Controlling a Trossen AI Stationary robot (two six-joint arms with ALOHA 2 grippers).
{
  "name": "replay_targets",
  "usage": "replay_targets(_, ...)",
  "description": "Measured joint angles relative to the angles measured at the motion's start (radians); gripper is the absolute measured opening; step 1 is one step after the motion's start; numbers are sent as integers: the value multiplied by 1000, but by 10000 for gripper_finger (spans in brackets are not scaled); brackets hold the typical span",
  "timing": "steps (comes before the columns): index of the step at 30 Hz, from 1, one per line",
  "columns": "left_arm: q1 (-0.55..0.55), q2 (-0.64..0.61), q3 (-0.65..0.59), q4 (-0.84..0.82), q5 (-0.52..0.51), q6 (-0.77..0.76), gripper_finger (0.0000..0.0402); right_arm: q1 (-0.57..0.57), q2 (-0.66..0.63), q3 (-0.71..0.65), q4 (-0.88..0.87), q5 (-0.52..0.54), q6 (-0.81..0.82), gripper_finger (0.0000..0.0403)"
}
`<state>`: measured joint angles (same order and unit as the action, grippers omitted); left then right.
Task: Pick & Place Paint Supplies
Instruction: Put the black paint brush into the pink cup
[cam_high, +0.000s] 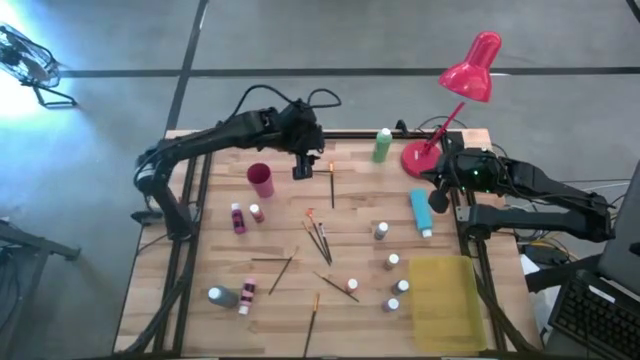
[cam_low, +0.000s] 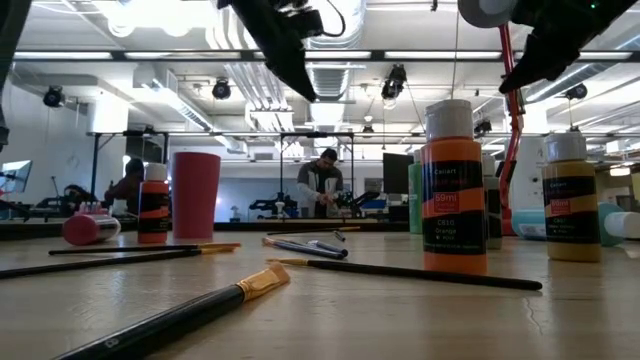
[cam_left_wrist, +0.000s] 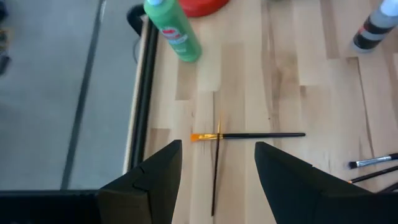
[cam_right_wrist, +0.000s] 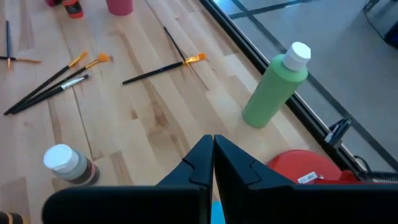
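Note:
My left gripper (cam_high: 303, 170) hangs open and empty above the table's far side. In the left wrist view its fingers (cam_left_wrist: 217, 171) stand on either side of two crossed paintbrushes (cam_left_wrist: 249, 134) that lie flat on the wood below, also seen in the high view (cam_high: 332, 185). My right gripper (cam_high: 438, 198) is shut and empty (cam_right_wrist: 213, 149) above the lying blue bottle (cam_high: 421, 212), near the lamp base. A green bottle (cam_high: 382, 145) stands upright at the far edge. More brushes (cam_high: 320, 238) and small paint bottles (cam_high: 392, 262) are scattered across the table.
A pink cup (cam_high: 260, 180) stands left of my left gripper. A red desk lamp (cam_high: 455, 90) stands at the far right. A flat yellow tray (cam_high: 445, 300) lies at the near right. Small bottles (cam_high: 238, 218) and a lying grey bottle (cam_high: 222, 296) are on the left.

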<state>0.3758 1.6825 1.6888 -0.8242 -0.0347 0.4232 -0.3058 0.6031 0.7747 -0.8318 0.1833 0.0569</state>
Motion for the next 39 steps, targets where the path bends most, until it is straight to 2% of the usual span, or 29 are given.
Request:
replay_targets(6, 34, 59, 46, -25, 55, 1, 209, 0, -27, -5, 5, 3, 13, 8)
replay_targets(20, 70, 221, 44, -39, 133, -1, 209, 0, -27, -5, 6, 28, 3, 8)
replay_targets(39, 77, 401, 48, 40, 157, -16, 209, 0, -27, -5, 8, 28, -7, 8)
